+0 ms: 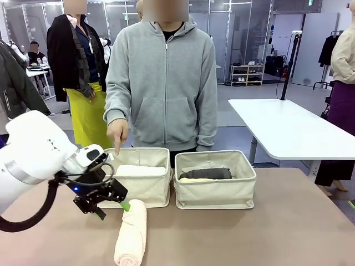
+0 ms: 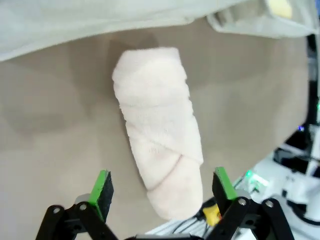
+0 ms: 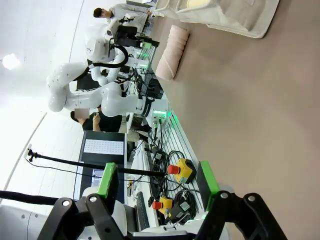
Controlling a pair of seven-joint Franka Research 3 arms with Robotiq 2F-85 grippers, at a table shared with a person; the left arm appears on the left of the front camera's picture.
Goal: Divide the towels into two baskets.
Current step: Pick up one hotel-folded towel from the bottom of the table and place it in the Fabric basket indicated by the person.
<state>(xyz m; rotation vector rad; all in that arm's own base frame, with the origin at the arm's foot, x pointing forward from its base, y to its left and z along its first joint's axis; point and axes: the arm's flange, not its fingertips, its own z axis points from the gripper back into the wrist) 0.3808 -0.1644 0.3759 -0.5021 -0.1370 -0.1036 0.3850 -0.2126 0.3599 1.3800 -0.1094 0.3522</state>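
- The step in hand looks like picking up the last loose towel: the cream towel (image 1: 131,233) lies on the tabletop (image 1: 266,227), just in front of the left basket (image 1: 140,183).
- The left basket holds a white towel (image 1: 140,170); the right basket (image 1: 215,178) holds a dark grey towel (image 1: 205,173) over a pale yellow one.
- The left end effector (image 2: 162,187) hangs above the cream towel's near end, fingers apart on either side, not touching.
- Next, I judge, it must lower and close.
- The right end effector (image 3: 157,181) is spread wide, well away from the left basket.
- A person's hand (image 1: 117,133) points down at the left basket.
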